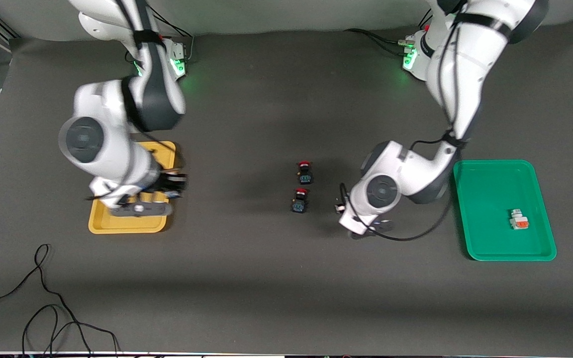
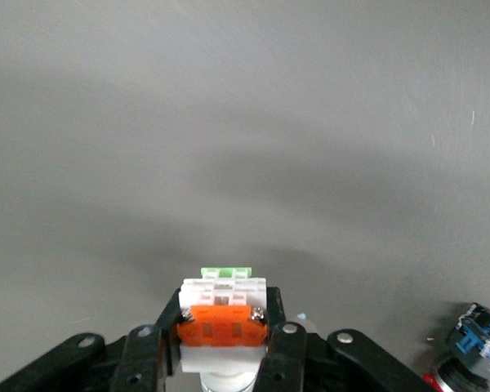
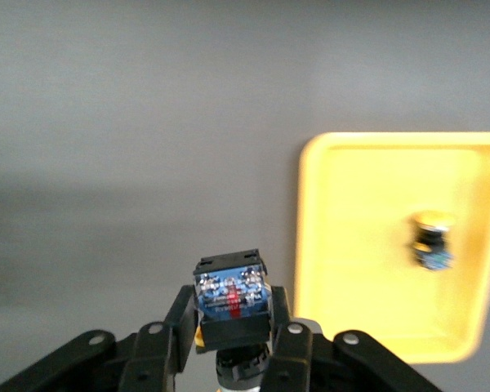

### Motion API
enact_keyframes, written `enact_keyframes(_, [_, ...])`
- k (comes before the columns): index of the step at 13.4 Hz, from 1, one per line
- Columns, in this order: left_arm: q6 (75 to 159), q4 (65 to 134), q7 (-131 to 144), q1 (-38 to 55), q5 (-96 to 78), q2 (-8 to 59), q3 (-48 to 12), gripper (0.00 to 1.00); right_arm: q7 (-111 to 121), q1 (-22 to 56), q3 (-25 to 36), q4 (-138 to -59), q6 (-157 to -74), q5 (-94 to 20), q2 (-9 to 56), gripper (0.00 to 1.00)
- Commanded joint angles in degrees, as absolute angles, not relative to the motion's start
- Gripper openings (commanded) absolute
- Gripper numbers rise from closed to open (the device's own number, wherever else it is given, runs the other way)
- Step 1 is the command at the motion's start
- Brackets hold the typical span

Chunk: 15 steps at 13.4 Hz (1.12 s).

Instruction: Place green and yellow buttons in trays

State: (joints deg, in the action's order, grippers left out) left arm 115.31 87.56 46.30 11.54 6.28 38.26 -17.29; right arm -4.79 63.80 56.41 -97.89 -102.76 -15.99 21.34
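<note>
Overhead, the right gripper [image 1: 140, 208] hangs over the yellow tray [image 1: 169, 155] while the left gripper [image 1: 366, 229] sits between the red-capped buttons [image 1: 302, 191] and the green tray [image 1: 490, 179]; wrist views show left jaws clamping a white-orange button [image 2: 223, 320], right jaws a blue-based button [image 3: 231, 298].

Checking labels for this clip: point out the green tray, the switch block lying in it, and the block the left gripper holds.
green tray [image 1: 485, 199]: front view, bare floor.
white-grey block in tray [image 1: 519, 220]: front view, its middle.
held white-grey block [image 2: 223, 320]: left wrist view, orange face.
</note>
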Motion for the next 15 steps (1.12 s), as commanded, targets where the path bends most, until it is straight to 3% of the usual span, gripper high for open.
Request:
enact_keyframes(1, [103.0, 82.6, 44.1, 8.7, 7.1, 32.1, -17.3, 0.00, 0.5, 65.0, 60.7, -108.7, -106.3, -10.5, 10.0, 0.20])
enact_keyframes(4, [87.6, 73.7, 31.8, 2.4, 8.2, 31.5, -16.8, 0.00, 9.3, 64.8, 66.2, -119.7, -116.8, -11.0, 8.4, 0.20])
enact_keyframes(8, [85.2, 74.4, 12.3, -8.1, 11.9, 29.5, -16.7, 0.00, 14.4, 64.2, 65.8, -134.4, -138.7, -14.5, 10.9, 0.19])
enact_keyframes(11, [91.2, 79.0, 4.8, -13.4, 12.1, 29.8, -16.7, 0.00, 14.4, 64.4, 62.9, -135.0, -142.3, -19.2, 16.7, 0.17])
enact_keyframes(15, [108.0, 92.9, 1.3, -18.5, 12.3, 29.4, -16.7, 0.00, 20.7, 63.7, 57.3, -134.6, -143.7, -34.5, 24.1, 0.16])
